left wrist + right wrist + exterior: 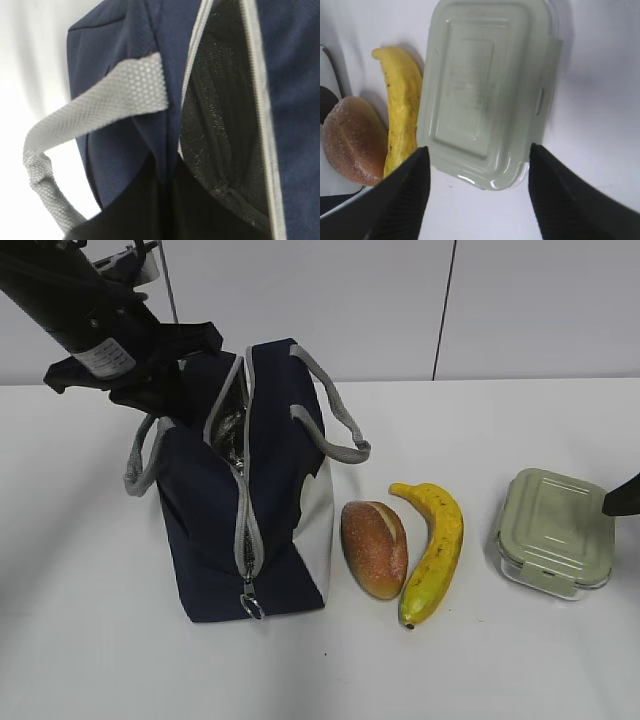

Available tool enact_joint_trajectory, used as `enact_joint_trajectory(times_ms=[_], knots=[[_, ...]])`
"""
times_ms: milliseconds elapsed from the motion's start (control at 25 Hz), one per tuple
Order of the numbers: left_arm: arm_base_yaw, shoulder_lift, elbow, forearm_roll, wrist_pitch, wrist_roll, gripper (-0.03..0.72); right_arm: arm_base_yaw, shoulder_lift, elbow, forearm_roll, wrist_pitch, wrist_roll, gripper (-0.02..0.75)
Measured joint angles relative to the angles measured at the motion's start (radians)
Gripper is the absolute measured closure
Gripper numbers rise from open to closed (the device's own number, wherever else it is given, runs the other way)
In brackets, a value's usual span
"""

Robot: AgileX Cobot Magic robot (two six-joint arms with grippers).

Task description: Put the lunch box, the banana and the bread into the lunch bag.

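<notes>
The navy lunch bag stands at the left with its top zipper open and its silvery lining showing. My left gripper is at the bag's left top edge. In the left wrist view its dark jaws are shut on the navy fabric of the bag's rim, beside the opening. The bread and the banana lie side by side to the right of the bag. The lunch box sits further right. My right gripper is open, hovering over the right end of the lunch box.
A grey handle hangs over the bag's left side and another over its right side. The zipper ring pull hangs at the bag's front bottom. The bread and the banana lie left of the box on the white table.
</notes>
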Motion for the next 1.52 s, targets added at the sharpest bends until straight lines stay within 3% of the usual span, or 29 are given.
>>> enact_joint_trajectory(times_ms=[280, 880, 1120, 1520], knots=[[0.000, 0.000, 0.000, 0.000, 0.000, 0.000, 0.691, -0.056, 0.131, -0.029, 0.022, 0.017, -0.036, 0.281], [0.000, 0.000, 0.000, 0.002, 0.001, 0.000, 0.691, -0.058, 0.211, -0.030, 0.092, 0.019, -0.080, 0.279], [0.000, 0.000, 0.000, 0.008, 0.001, 0.000, 0.691, -0.058, 0.278, -0.085, 0.103, 0.035, -0.091, 0.104], [0.000, 0.000, 0.000, 0.008, 0.001, 0.000, 0.691, -0.058, 0.426, -0.212, 0.107, 0.180, -0.115, 0.122]])
